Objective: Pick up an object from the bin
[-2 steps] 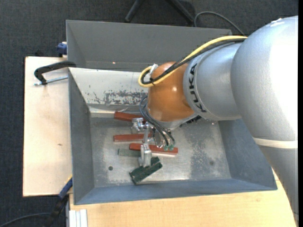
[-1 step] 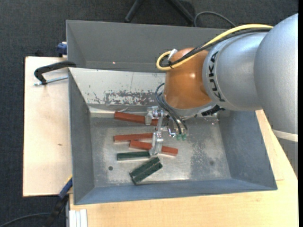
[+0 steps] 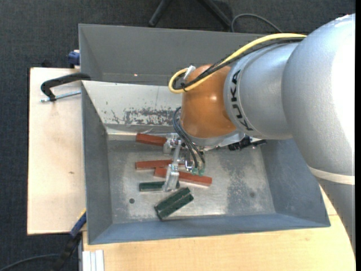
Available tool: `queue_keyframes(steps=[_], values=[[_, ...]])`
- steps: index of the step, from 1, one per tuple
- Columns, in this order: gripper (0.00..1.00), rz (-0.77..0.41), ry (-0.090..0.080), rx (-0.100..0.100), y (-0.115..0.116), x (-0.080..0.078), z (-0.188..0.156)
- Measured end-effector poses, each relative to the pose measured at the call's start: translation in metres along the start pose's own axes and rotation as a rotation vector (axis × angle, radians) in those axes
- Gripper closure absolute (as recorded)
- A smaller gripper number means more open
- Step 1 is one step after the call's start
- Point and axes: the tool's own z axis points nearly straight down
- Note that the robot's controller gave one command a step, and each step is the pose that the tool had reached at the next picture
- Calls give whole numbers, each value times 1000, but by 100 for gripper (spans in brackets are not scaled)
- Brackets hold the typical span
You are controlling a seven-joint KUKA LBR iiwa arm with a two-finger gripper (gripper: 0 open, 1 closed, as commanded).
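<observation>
In the grey bin (image 3: 98,168), the orange wrist (image 3: 206,103) partly hides red bars (image 3: 148,165). The fingers (image 3: 172,180) point down among them, perhaps touching; their opening cannot be told.

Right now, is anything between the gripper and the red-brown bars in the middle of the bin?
Nothing visible stands between them. The gripper is low over the two red-brown bars on the floor of the bin. A dark green block lies beside them, toward the near wall, not over them.
</observation>
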Motion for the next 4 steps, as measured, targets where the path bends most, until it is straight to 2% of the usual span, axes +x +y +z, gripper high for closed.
queue_keyframes(steps=[1, 2, 3, 4], values=[[0, 162, 4, 2, -9, -1, 31], [0, 161, 1, 1, -8, -2, 29], [100, 161, -5, -1, -8, -3, 27], [100, 159, -6, -1, -7, -5, 8]])
